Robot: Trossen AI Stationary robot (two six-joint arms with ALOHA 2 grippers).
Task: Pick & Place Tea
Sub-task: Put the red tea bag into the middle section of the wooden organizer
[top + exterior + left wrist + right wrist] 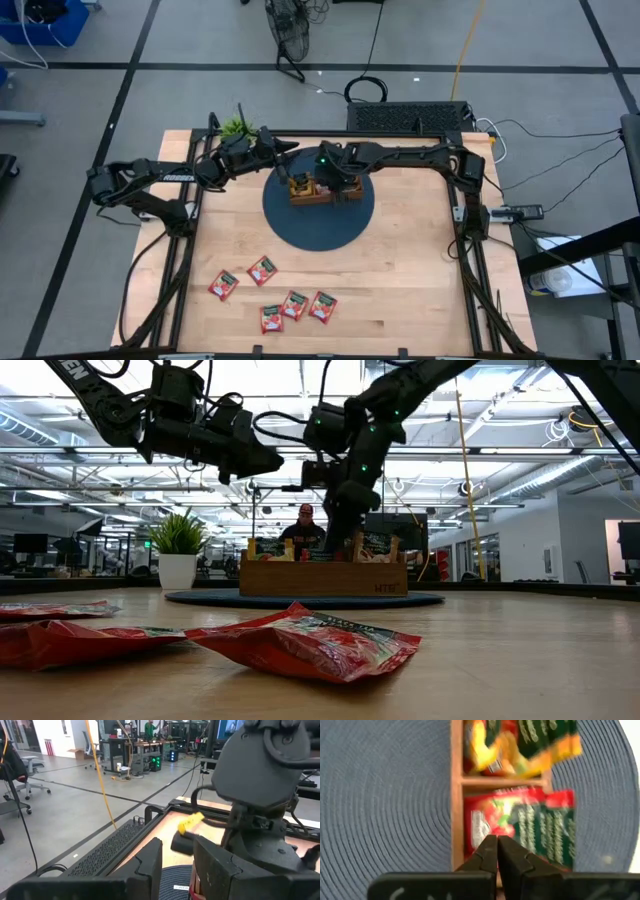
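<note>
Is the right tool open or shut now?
Shut: the right tool's two dark fingers meet with nothing between them, above the red sachets in the wooden tray.

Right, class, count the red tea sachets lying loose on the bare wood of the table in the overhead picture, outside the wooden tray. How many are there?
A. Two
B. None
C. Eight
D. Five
D. The high view shows five red sachets spread on the table near its front edge, well apart from the wooden tray on the round blue mat.
</note>
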